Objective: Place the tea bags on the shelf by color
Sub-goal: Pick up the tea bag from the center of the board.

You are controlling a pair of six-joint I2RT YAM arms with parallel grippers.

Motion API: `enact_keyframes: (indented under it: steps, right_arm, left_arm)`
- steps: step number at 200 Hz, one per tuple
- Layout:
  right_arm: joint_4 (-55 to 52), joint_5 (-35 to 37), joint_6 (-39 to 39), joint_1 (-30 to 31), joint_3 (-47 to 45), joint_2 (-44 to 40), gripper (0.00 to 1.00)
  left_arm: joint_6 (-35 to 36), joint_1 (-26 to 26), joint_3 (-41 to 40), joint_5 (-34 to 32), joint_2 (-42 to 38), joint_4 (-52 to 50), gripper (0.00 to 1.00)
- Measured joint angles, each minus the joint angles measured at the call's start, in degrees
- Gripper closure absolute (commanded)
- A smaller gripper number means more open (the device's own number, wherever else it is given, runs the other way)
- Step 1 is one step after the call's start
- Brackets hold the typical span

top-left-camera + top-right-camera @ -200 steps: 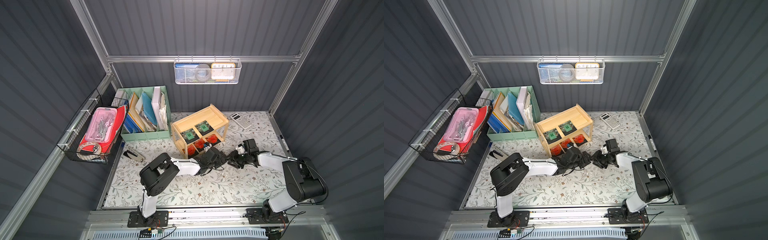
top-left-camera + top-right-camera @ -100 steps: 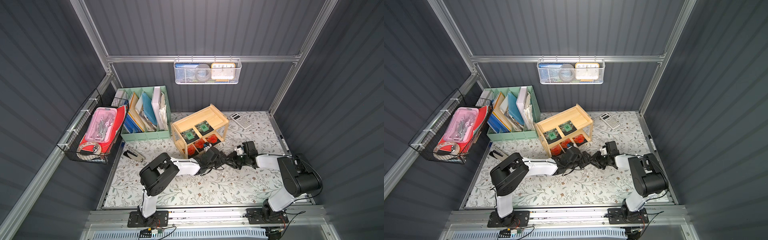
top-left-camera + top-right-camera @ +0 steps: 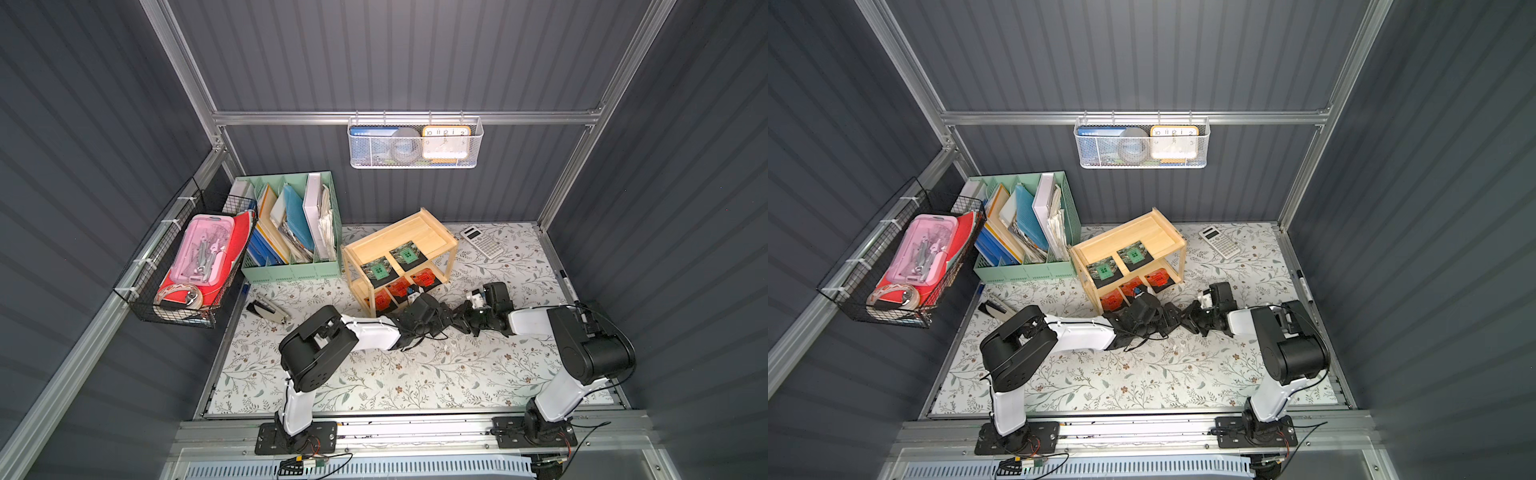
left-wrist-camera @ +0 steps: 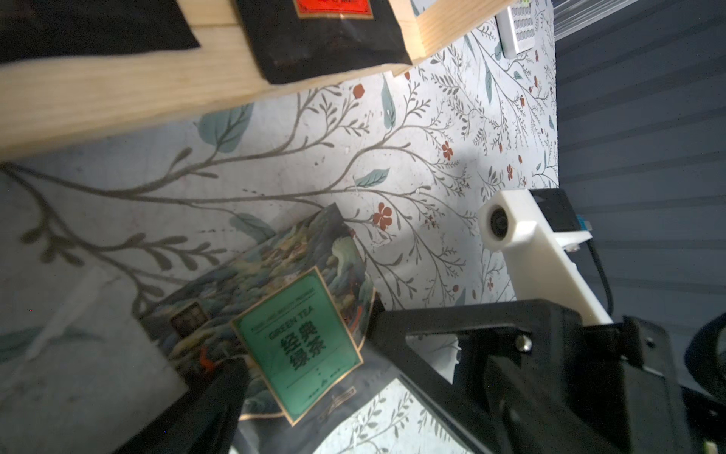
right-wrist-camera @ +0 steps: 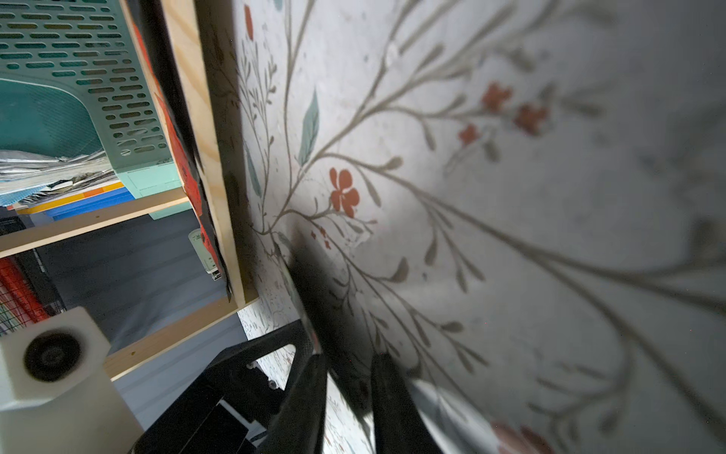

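The light wooden shelf [image 3: 430, 232] [image 3: 1156, 228] has two green tea bags [image 3: 378, 270] [image 3: 405, 255] on its top tier. Three orange-red ones [image 3: 400, 286] lie on the lower tier. In front of it both grippers meet low over the mat. My left gripper [image 3: 444, 318] is wide open at a third green tea bag [image 4: 290, 334], which is tilted just off the mat. A left finger [image 4: 204, 408] crosses its corner. My right gripper [image 5: 345, 377] straddles the bag's dark edge [image 5: 338, 334]. Its jaws are narrow but still open, with mat showing beside one finger.
A mint-green file organizer [image 3: 291, 266] stands left of the shelf, with a stapler [image 3: 266, 309] in front of it. A calculator [image 3: 482, 243] lies at the back right and a pen [image 3: 567, 286] along the right edge. Wire baskets hang on the left wall [image 3: 187, 270] and the back wall [image 3: 415, 143].
My right gripper has shifted and dropped slightly beside the left gripper, and its jaws have narrowed around the green tea bag's edge. The left arm has stayed put.
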Motion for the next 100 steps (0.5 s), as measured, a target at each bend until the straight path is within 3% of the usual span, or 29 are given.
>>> enact_keyframes:
  steps: [100]
  right_arm:
    - [0.8,-0.3,-0.3,0.0,0.0,1.3,0.98]
  left_arm:
    - [-0.4,0.0,0.0,0.0,0.0,0.0,0.0]
